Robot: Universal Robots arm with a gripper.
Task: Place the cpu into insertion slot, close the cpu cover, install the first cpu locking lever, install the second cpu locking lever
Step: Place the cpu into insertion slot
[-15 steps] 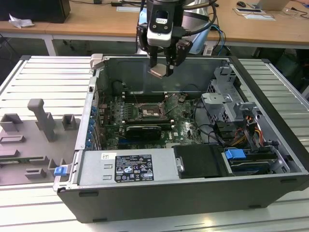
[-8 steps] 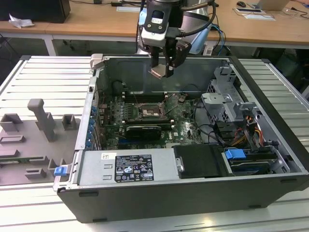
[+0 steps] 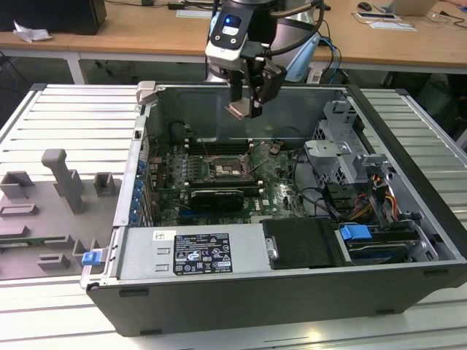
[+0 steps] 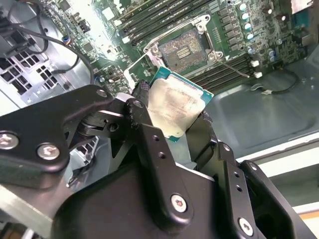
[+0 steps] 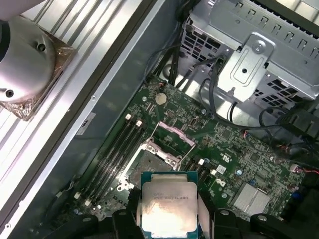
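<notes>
Clearly the gripper (image 3: 246, 107) hangs above the open computer case (image 3: 292, 306), its two black fingers (image 4: 141, 94) clamped on opposite edges of the cpu (image 3: 236, 111). In both wrist views the cpu (image 4: 174, 104) (image 5: 168, 206) shows its pale metal face with a thin green border, held flat between the finger pads and well clear of the board. The insertion slot (image 3: 222, 169) lies below it on the green motherboard (image 5: 234, 154), bare, with its dark centre exposed (image 4: 184, 49). In the first wrist view the cpu cover (image 5: 175, 134) stands tipped up from the far edge of the slot (image 5: 145, 162), so the socket is uncovered. In the second wrist view a thin wire lever (image 4: 233, 67) reaches out from one corner of the socket, across the neighbouring memory slots (image 4: 224, 74). The case lies on its side on a slatted metal table (image 3: 73, 117)
</notes>
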